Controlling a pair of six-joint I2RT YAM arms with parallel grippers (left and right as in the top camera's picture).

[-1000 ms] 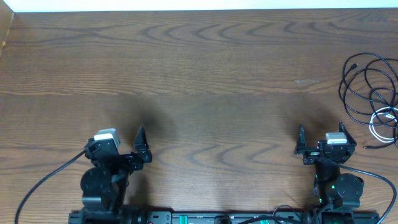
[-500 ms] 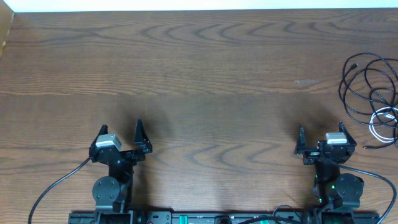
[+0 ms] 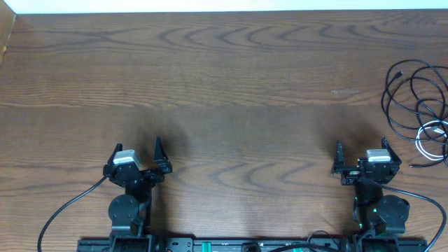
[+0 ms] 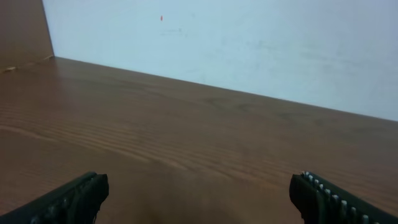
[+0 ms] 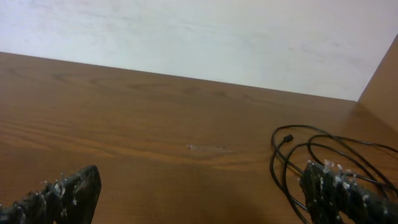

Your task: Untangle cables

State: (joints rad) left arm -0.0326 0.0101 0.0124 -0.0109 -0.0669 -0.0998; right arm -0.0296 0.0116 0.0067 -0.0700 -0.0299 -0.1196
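Note:
The cables lie in a loose tangle at the table's far right edge: several thin black loops (image 3: 383, 98) and one white cord (image 3: 418, 140) below them. In the right wrist view the black loops (image 5: 273, 160) lie ahead to the right, partly behind my right finger (image 5: 329, 193). My right gripper (image 3: 362, 151) is open and empty, left of and nearer than the tangle, apart from it. At the front left my left gripper (image 3: 136, 150) is also open and empty, far from the cables. Its own view shows the left gripper (image 4: 199, 190) over bare wood.
The wooden table (image 3: 224, 84) runs back to a pale wall (image 4: 249, 43). A wooden side panel (image 5: 382, 81) rises at the right edge, another (image 4: 22, 31) at the left. Thick black arm wires (image 3: 66, 206) trail by each base at the front.
The left arm has swung from a rightward slant to face straight ahead, its gripper still open. The right arm and the cables have not moved.

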